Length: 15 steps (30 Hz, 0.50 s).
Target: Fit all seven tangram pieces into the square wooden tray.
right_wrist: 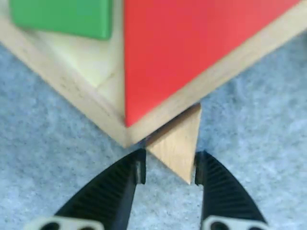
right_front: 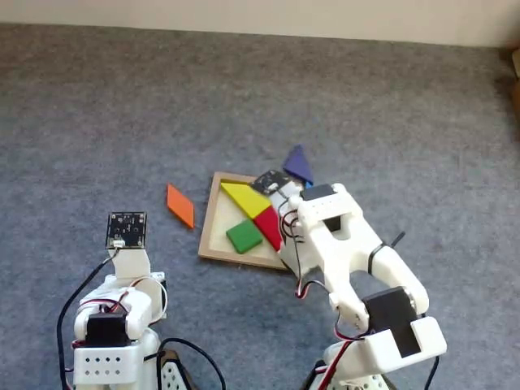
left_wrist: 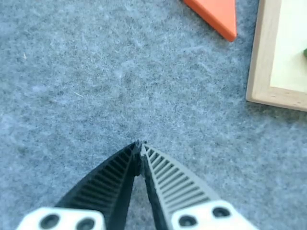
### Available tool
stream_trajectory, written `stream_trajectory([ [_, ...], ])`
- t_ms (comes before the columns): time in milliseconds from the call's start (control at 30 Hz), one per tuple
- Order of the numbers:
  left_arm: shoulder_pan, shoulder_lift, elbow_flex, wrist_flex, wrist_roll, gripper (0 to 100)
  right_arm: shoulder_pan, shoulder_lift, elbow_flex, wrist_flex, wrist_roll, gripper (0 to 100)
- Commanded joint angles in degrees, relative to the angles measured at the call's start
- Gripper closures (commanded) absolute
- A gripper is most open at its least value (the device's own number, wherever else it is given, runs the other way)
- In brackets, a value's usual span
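High view: square wooden tray (right_front: 208, 219) at centre frame, pale wood. Inside it lie a yellow triangle (right_front: 244, 197), a red triangle (right_front: 268, 226) and a green square (right_front: 244, 236). An orange parallelogram (right_front: 180, 205) lies on the grey carpet (right_front: 97, 106) just left of the tray. A blue triangle (right_front: 298, 164) sits near its upper right corner. The right arm (right_front: 345, 240) covers the tray's right side.

Left wrist view: left gripper (left_wrist: 140, 146) at bottom centre, fingers closed tip to tip, empty. Orange corner at top, tray rim at right edge.

Right wrist view: right gripper (right_wrist: 168, 165) at bottom, fingers narrow, pressed on either side of a plain wooden triangle (right_wrist: 177, 139) that abuts the tray corner. Red and green fill the top.
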Motion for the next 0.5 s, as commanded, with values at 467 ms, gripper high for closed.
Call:
stream_trajectory([
  [467,-0.75,-2.86,1.10,0.09,-0.44,99,-1.10,0.04,-0.75,-4.70,-0.97,83.7],
])
